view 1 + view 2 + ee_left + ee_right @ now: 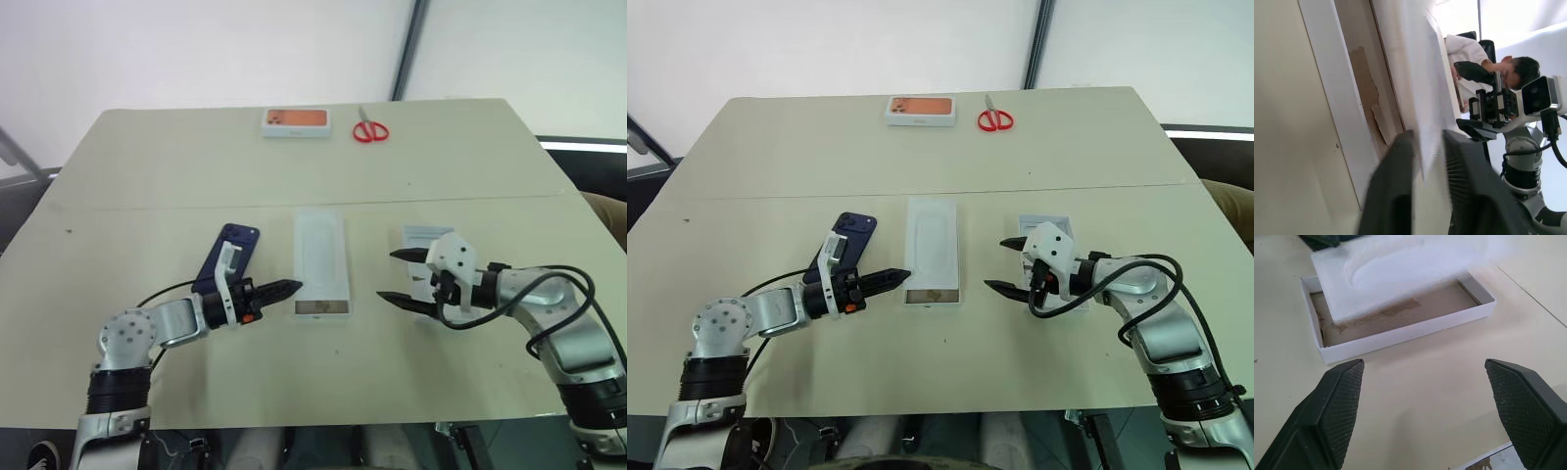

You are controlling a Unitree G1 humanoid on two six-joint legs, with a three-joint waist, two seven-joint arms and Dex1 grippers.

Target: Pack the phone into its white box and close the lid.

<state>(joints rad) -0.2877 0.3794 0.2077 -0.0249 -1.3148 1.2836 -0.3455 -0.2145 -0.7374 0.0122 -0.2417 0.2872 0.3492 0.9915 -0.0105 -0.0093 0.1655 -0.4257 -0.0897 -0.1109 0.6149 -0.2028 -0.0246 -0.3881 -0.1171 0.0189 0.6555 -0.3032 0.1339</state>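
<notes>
Phone (pixel 227 257) lies on the tabletop (pixel 147 176), just left of the white box (pixel 321 266), not yet packed. An insert (pixel 1400 269) sits tilted in the box, one edge between the left claw's (pixel 292 288) partly parted fingers; whether they grip it is unclear. The right claw (pixel 404 277) hovers wide open, empty, over the lid (pixel 421 240). Judged step: clearing or seating the insert; next, the phone must be lifted in. Count: one phone, one white box, one lid, one insert, a second box (pixel 295 121), one pair of scissors (pixel 370 129).

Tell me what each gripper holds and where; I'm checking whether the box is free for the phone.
The left gripper grips the white insert by its long edge, near a corner. The right gripper holds nothing, jaws open.
</notes>
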